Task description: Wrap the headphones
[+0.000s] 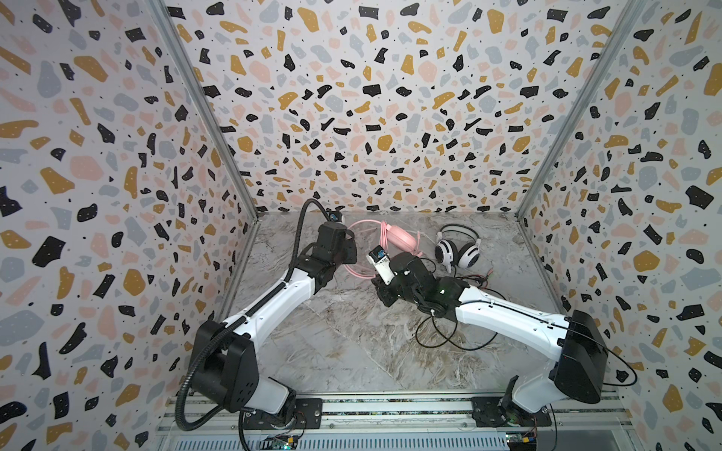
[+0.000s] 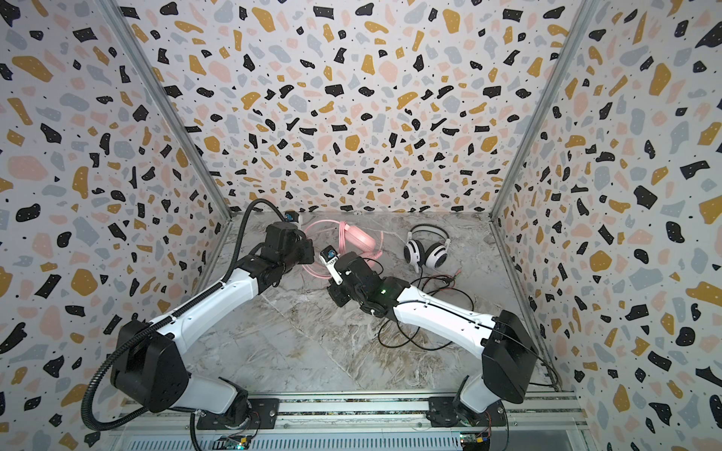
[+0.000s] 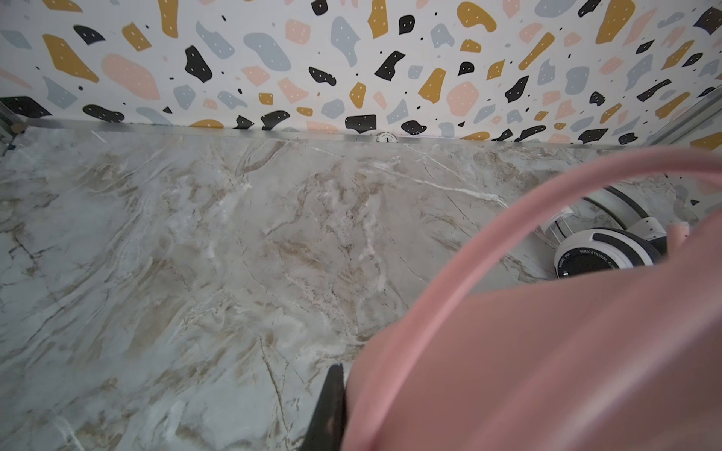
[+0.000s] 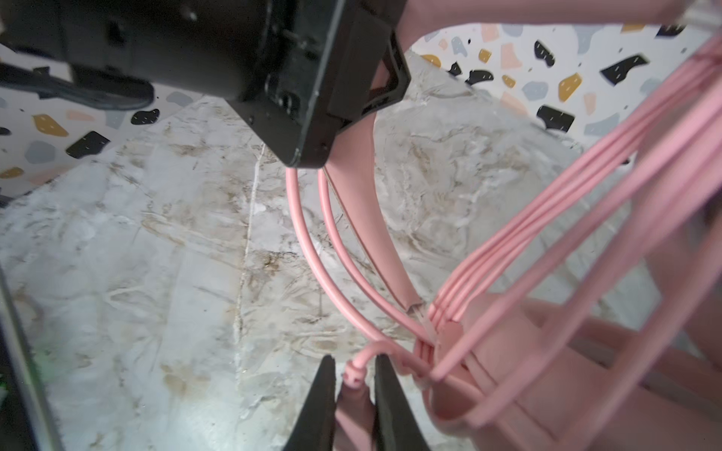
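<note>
In the air above the middle of the tabletop (image 1: 351,351), my left gripper (image 4: 375,97) clamps the pink headset (image 1: 398,238) by its thin headband; my right gripper (image 4: 353,398) pinches the pink cable (image 4: 308,242) at its plug end. The cable looks limp, light and slippery, best gripped there. The white-and-black headset (image 1: 457,250) lies untouched nearby.

Inventory, around my workspace:
- Marble-pattern tabletop (image 1: 351,351), grey with tan veins.
- Three walls (image 1: 371,58) papered in black, mustard, pink and grey blotches.
- Metal corner strips (image 1: 203,105) where the walls meet.
- Small round sticker (image 3: 386,138) at the tabletop's back edge.
</note>
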